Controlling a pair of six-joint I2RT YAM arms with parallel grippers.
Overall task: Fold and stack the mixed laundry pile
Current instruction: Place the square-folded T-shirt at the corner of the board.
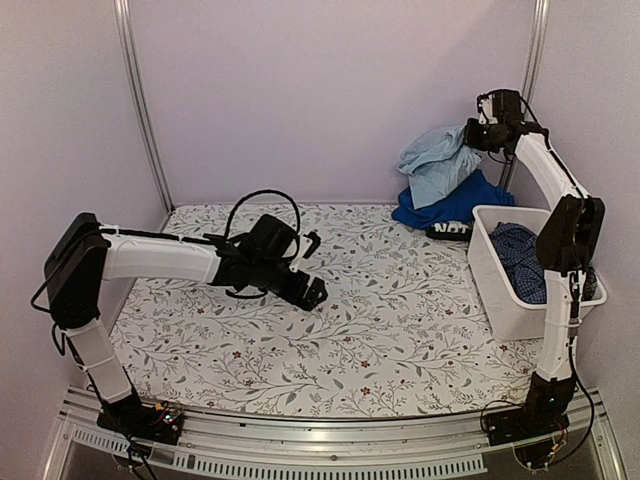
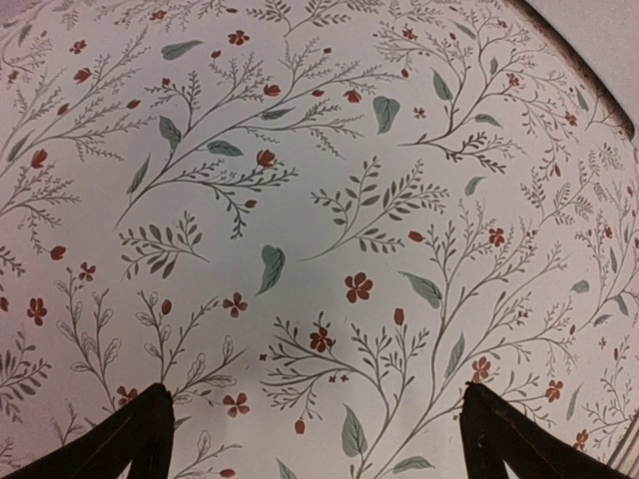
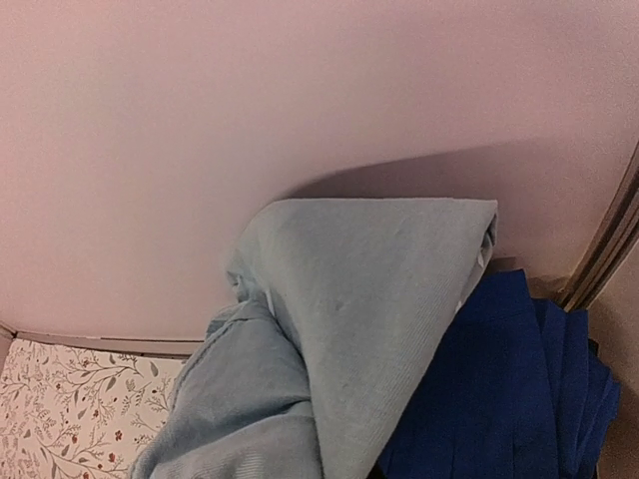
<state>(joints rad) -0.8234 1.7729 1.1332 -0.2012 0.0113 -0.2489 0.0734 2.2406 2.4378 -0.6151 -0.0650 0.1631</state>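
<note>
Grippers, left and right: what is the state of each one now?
Left gripper: open, holding nothing.
Right gripper: shut on the pale blue garment.

Hanging pale blue garment (image 1: 437, 165) above folded royal blue garment (image 1: 458, 206)

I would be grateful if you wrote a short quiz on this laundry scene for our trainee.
1. True or false: the left gripper is shut on a garment.
2. Which item does the right gripper hold up against the back wall? A. royal blue garment B. pale blue garment C. plaid garment
3. Fill in: the dark checked garment lies in the white ____.

Key: 1 false, its jaws stand open over the bare table cover; 2 B; 3 tub.
</note>
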